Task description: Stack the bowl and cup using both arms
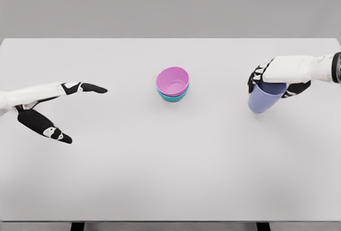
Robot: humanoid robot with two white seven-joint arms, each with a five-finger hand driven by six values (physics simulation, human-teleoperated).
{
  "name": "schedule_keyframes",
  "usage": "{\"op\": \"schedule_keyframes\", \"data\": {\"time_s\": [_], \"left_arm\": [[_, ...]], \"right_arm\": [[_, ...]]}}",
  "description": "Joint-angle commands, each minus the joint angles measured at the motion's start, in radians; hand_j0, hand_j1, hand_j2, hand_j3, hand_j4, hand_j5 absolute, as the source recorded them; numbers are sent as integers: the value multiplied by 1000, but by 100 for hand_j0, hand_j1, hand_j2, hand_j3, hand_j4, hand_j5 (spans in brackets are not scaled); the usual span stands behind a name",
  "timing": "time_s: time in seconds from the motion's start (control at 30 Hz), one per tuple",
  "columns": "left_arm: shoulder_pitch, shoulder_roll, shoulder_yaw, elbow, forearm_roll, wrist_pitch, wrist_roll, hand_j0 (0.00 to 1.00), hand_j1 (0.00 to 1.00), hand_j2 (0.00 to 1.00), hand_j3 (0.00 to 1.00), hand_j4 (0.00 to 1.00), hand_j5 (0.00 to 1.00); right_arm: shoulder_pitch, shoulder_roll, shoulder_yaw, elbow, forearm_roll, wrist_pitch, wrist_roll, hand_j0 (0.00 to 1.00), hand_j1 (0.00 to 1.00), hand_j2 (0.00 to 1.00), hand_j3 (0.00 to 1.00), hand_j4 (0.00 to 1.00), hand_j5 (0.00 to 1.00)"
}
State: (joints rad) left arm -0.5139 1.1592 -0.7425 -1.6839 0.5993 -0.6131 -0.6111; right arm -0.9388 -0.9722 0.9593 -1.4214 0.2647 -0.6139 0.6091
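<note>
Two bowls sit nested mid-desk [170,188]: a pink bowl [172,80] inside a teal bowl [171,97]. One blue cup [263,98] is at the right, gripped by the right hand [274,76], its fingers wrapped around the rim. The left hand [50,108] hovers at the left, fingers spread wide, holding nothing.

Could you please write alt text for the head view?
The right hand grips a blue cup at the white table's right side. A pink bowl sits nested in a teal bowl at centre; the open left hand holds nothing.
</note>
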Motion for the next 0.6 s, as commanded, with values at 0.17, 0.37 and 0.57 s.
{"op": "schedule_keyframes", "data": {"time_s": [0.17,0.37,0.57], "left_arm": [[0,2,5,0,7,2,0,100,100,100,100,100,100],[0,-1,6,0,7,2,0,100,100,100,100,100,100],[0,-1,6,0,7,2,0,100,100,100,100,100,100]], "right_arm": [[-41,59,-4,1,-8,3,2,44,44,44,44,44,44],[-66,122,-53,-1,-7,3,2,44,44,44,44,44,44],[-98,196,-90,-13,-8,3,2,44,44,44,44,44,44]]}}
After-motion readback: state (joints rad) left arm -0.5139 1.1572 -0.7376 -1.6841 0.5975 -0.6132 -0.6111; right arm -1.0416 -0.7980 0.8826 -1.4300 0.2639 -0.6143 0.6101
